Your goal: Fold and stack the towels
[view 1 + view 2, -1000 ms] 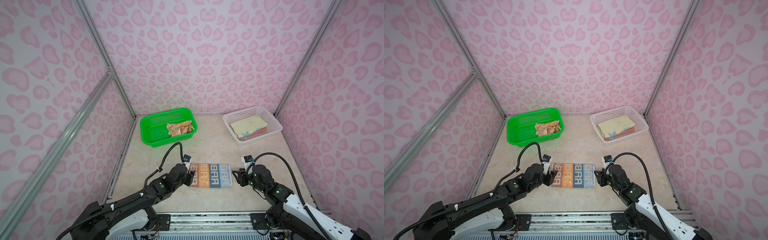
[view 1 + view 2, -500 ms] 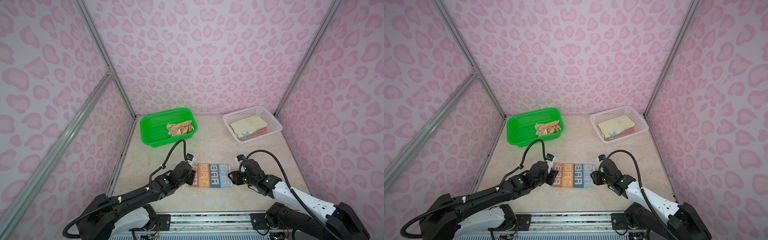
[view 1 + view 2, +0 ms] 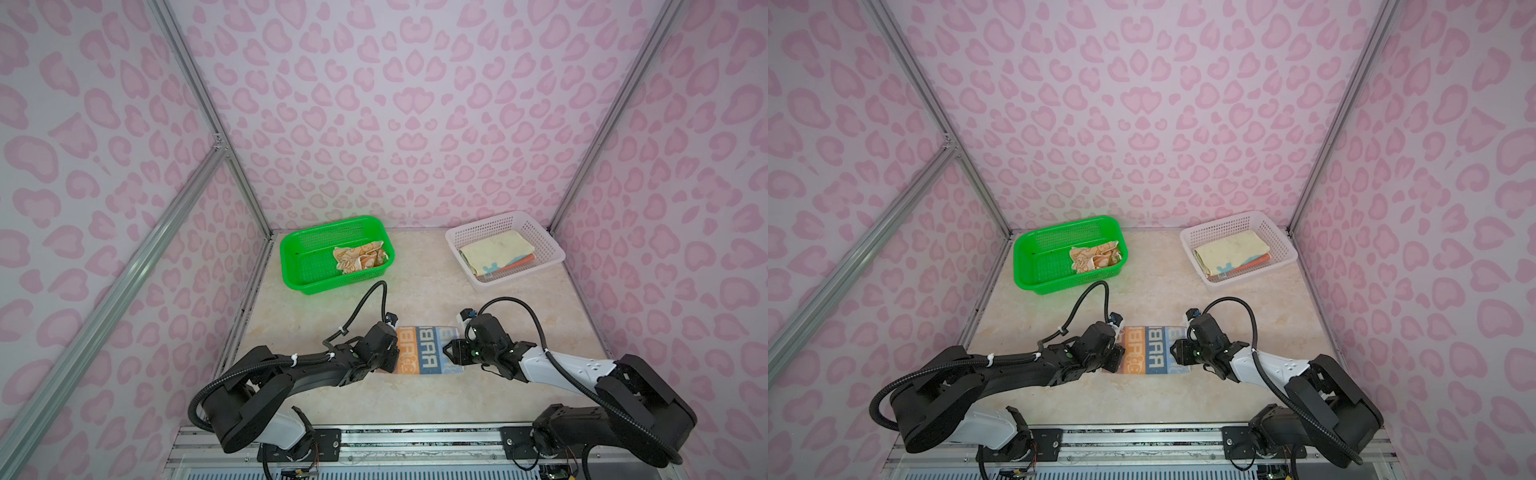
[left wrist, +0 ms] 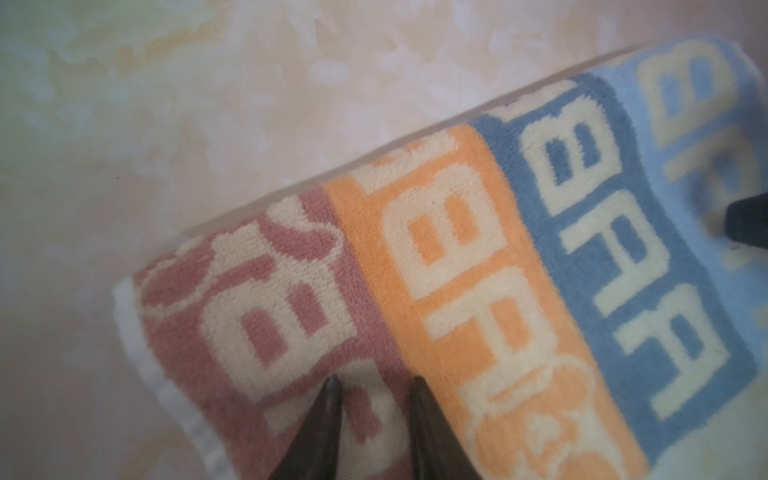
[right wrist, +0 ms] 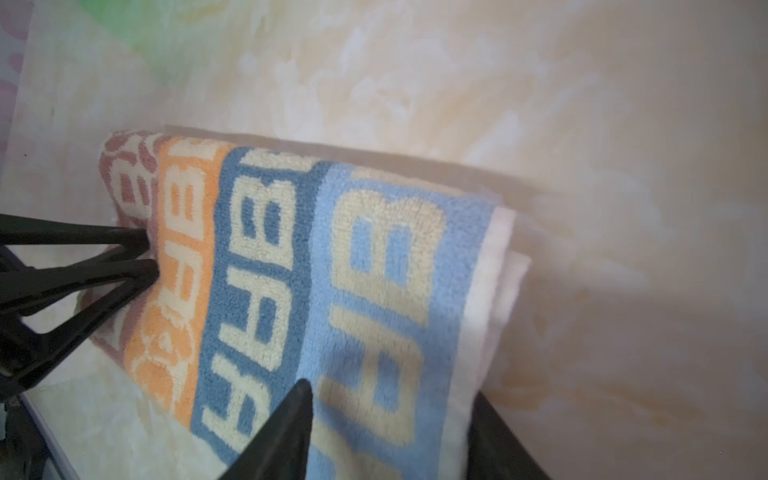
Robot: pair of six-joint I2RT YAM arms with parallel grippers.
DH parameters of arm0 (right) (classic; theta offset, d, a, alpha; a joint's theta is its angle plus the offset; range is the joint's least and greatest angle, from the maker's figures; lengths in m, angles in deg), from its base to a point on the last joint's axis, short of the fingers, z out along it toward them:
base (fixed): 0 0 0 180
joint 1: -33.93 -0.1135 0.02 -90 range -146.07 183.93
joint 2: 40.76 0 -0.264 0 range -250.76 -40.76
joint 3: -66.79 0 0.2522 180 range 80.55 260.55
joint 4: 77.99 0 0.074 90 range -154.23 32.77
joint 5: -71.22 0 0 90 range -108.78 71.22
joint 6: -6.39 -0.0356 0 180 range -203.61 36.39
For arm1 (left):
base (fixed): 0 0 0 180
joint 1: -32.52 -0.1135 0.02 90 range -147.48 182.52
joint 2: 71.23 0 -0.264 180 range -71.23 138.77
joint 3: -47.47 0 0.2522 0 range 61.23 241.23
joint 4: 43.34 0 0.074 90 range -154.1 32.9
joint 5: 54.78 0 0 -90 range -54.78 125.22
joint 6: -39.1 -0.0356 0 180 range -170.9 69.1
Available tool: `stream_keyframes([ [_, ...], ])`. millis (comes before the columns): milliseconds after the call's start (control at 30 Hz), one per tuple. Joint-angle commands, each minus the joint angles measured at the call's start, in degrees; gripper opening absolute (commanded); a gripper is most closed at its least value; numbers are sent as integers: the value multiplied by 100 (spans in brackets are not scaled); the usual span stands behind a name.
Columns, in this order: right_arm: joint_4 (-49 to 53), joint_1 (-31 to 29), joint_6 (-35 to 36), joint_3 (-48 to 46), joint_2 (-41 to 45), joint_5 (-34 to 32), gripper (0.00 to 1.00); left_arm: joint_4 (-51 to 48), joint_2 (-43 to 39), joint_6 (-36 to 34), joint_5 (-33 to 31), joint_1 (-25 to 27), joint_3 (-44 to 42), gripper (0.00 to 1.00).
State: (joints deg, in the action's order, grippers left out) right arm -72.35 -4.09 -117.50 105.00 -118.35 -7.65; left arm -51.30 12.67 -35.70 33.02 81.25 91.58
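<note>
A striped towel (image 3: 424, 351) (image 3: 1152, 351) with white block letters lies folded flat on the table near the front. My left gripper (image 3: 393, 360) (image 4: 374, 380) rests on its brown end, fingers a narrow gap apart with cloth between the tips. My right gripper (image 3: 451, 354) (image 5: 392, 392) is open wide over the light-blue end, one finger on the cloth and the other beside the white hem. A crumpled orange towel (image 3: 359, 257) with cartoon faces lies in the green basket (image 3: 297, 266). A pale yellow towel (image 3: 494, 249) tops a folded stack in the white basket (image 3: 457, 237).
Both baskets stand at the back of the table, the green basket (image 3: 1032, 266) on the left and the white basket (image 3: 1192, 239) on the right. Pink patterned walls close in three sides. A metal rail (image 3: 415, 432) runs along the front edge. The left gripper's fingers (image 5: 137, 270) show in the right wrist view.
Both arms have dropped lower and reached in onto the striped towel's ends. The left jaws have narrowed. The right gripper has moved left over the light-blue end.
</note>
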Motion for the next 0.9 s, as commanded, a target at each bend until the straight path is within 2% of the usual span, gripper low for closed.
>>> stream_keyframes([
  [0,-212,-21,-262,-130,-298,234,53,313,249,87,149,-77,-45,30],
  [200,-928,-125,-328,-8,-932,449,39,524,522,141,328,-126,-149,30],
  [333,-1254,-132,-347,103,-1192,385,12,560,582,167,325,-135,-200,29],
  [433,-743,-130,1,444,-1082,194,2,585,512,194,282,-149,-255,30],
  [500,-156,-135,418,815,-934,-124,0,580,422,219,223,-176,-274,34],
  [633,1313,-113,1494,1743,-752,-900,0,575,180,307,150,-269,-323,54],
  [733,2021,-43,2220,2411,-797,-1268,0,528,-37,326,107,-315,-309,66],
  [867,2703,121,3029,3226,-964,-1597,0,293,-440,221,20,-315,-210,75],
])
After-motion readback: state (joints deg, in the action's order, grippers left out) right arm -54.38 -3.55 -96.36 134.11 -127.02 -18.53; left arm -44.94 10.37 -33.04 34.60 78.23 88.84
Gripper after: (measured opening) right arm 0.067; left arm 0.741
